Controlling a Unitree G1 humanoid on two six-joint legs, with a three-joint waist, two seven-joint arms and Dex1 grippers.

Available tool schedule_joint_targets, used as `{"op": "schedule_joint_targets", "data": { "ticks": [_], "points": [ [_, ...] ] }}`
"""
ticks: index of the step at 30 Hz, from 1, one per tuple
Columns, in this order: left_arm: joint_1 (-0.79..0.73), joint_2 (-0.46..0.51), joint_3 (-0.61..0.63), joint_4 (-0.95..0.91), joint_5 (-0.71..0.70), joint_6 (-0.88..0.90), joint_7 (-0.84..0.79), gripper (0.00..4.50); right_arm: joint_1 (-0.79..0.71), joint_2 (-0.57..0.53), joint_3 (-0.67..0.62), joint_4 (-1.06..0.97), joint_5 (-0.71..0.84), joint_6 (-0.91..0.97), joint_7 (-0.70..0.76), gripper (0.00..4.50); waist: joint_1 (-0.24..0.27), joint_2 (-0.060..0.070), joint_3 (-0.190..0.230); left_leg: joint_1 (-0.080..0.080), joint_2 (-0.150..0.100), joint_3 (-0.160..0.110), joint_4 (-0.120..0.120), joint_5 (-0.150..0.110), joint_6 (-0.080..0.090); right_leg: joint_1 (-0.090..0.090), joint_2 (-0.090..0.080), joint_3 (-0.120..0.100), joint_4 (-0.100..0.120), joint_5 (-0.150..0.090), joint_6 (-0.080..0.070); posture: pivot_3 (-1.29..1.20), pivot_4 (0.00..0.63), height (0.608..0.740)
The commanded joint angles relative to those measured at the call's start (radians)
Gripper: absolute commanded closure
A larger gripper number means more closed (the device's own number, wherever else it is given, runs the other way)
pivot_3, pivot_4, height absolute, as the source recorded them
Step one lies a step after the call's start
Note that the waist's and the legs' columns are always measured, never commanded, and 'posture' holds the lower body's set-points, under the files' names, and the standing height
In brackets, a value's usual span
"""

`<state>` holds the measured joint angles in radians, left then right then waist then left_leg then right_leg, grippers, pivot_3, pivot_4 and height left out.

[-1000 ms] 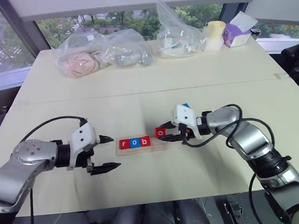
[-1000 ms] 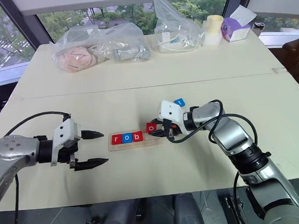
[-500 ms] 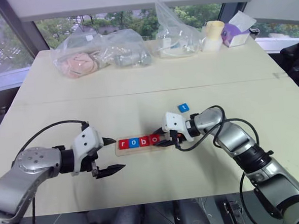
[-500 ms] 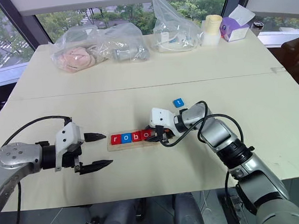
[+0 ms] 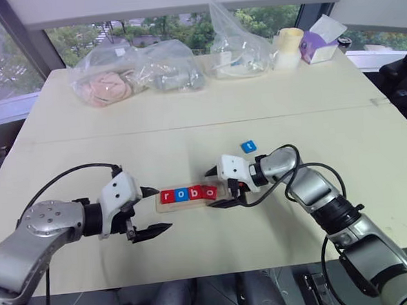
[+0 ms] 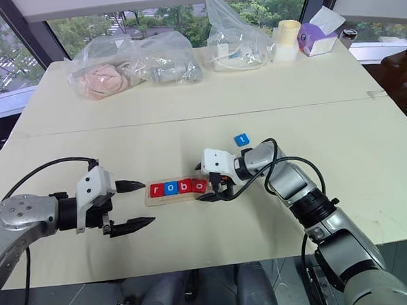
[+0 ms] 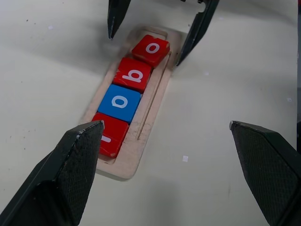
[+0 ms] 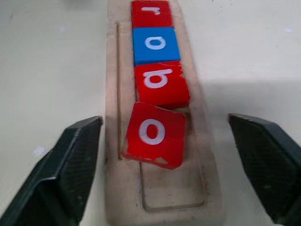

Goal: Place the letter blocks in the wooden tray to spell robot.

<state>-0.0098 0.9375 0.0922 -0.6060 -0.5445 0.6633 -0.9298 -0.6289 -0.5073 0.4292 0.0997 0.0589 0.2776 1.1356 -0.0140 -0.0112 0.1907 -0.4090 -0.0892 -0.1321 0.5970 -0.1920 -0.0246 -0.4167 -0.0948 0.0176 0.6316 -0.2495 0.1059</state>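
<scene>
Wooden tray (image 8: 209, 155), four letter blocks (image 8: 155, 134) inside

A pale cream table (image 5: 187, 119) with a seam running left to right across its middle. Along the far edge, from left to right: a clear plastic bag (image 5: 106, 81) holding something pinkish, touching a second clear bag (image 5: 178, 70) with grey contents; then a taller, crumpled clear bag (image 5: 237, 48) with white items inside; just right of it, a pale yellow cylindrical container (image 5: 290, 47); and at the far right corner, a purple and white tissue box (image 5: 323, 41). Beyond the table, large windows (image 5: 18, 57) look out on green trees and buildings.
</scene>
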Motion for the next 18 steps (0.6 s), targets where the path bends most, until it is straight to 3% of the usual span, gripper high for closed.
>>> {"op": "schedule_joint_targets", "data": {
  "ticks": [1, 18],
  "points": [
    [-0.017, -0.006, -0.004, -0.004, 0.004, -0.019, 0.0, 0.0, -0.01, -0.006, -0.045, -0.053, 0.006, -0.002, -0.016, 0.02, 0.0, 0.0, 0.0, 0.0, 0.0, 0.0, 0.0, 0.0, 0.0, 0.0, 0.0, 0.0, 0.0, 0.0, 0.0, 0.0, 0.15, 0.74],
    [-0.046, -0.028, -0.047, 0.022, 0.031, -0.041, -0.006, 0.0, -0.008, -0.009, -0.039, -0.028, -0.093, -0.134, -0.074, 0.02, -0.001, 0.0, 0.0, 0.0, 0.0, 0.0, 0.0, 0.0, 0.0, 0.0, 0.0, 0.0, 0.0, 0.001, 0.003, 0.0, 0.15, 0.74]
  ]
}}
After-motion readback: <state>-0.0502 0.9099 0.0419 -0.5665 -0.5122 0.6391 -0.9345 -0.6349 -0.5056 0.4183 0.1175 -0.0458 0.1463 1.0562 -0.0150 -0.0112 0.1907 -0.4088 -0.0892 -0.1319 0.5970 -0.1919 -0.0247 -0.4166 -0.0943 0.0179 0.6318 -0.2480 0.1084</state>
